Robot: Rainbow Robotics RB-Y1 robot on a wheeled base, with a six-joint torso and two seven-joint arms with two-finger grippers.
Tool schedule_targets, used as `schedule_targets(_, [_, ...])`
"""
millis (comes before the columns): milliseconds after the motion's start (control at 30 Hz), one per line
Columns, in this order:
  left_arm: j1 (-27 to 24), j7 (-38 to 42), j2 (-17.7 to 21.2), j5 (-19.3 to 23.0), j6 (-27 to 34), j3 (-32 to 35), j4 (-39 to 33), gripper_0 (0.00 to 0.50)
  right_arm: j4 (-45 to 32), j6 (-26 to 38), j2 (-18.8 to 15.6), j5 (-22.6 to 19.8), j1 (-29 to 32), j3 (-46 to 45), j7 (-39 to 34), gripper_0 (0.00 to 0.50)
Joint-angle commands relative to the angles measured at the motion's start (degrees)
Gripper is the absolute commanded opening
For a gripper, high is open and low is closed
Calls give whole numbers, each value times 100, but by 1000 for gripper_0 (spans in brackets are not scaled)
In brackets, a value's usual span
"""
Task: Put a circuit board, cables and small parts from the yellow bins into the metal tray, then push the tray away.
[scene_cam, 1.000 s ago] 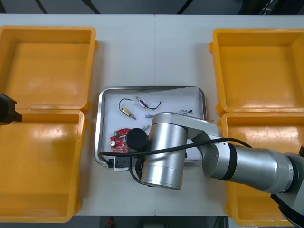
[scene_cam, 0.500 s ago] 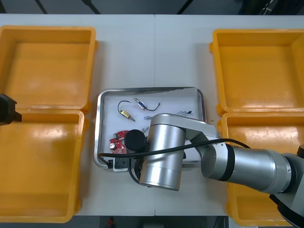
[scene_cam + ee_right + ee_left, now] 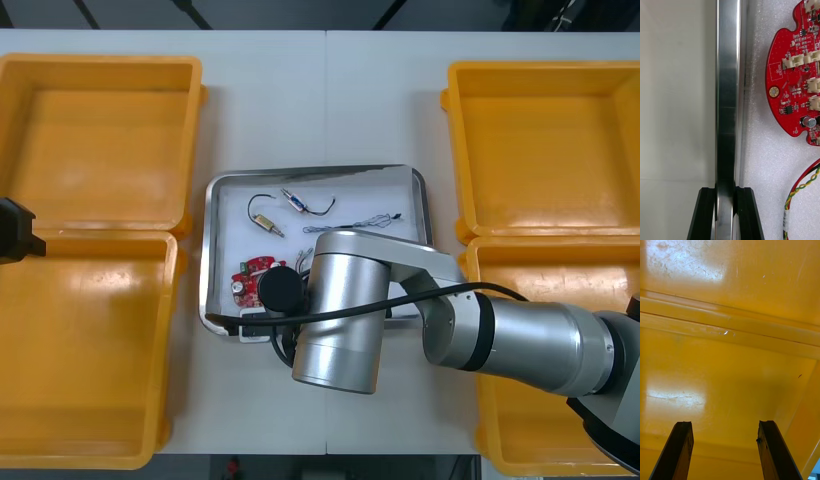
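The metal tray, white inside, lies mid-table between the bins. In it are a round red circuit board, a black cable, a short cable with a blue end and a thin cable. My right gripper is shut on the tray's near rim, one finger outside and one inside. Beside the inner finger lie the board and a red and yellow cable. In the front view my right wrist covers the tray's near edge. My left gripper hangs open over a bin floor.
Two empty yellow bins stand at the left and two at the right. My left arm is parked at the left edge. Bare table lies beyond the tray's far rim.
My right gripper has shut on the tray's near rim. The tray with its contents has slid away from me towards the far edge. The left arm has not moved.
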Motion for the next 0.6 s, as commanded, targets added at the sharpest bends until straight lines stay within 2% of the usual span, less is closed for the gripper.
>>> schedule_targets(33, [52,-119,251,4,12,120,-112,500,-114,-33,-158,42,-428,56,-98,0])
schedule_targets(267, [52,-119,251,4,12,120,-112,500,-105,-148,-439,42,-850,-94,-133,0])
schedule_targets(600, [52,-119,251,4,12,120,-112,500,220,-464,-615,33,-1245,-340,-89,0])
